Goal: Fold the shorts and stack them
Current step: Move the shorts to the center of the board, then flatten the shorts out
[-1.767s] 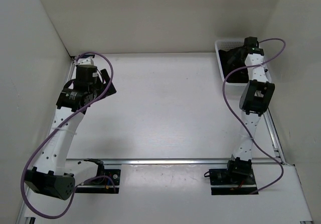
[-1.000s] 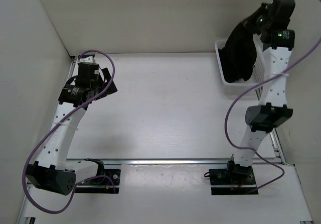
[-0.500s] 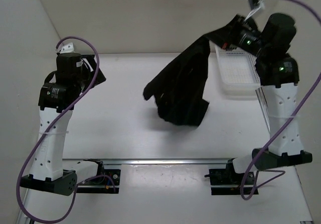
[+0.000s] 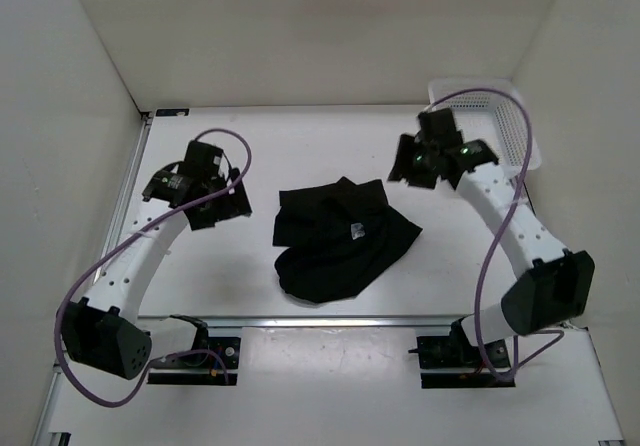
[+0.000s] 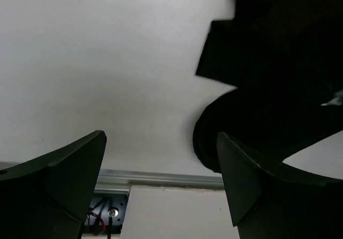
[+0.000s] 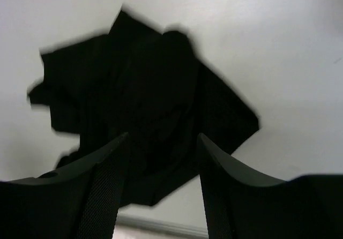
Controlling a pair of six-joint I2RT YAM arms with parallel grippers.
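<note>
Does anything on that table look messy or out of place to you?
Yes: the black soft fabric shorts lie in a crumpled heap in the middle of the white table, edges bunched and overlapping rather than flat or folded.

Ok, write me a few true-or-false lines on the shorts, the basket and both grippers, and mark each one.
1. The shorts lie crumpled on the table between the left gripper and the right gripper. True.
2. The basket stands at the table's far right corner. True.
3. The shorts are in the basket. False: they lie on the table, apart from it.
4. The right gripper grips the shorts. False: it is open, holding nothing.
5. The left gripper is open. True.
</note>
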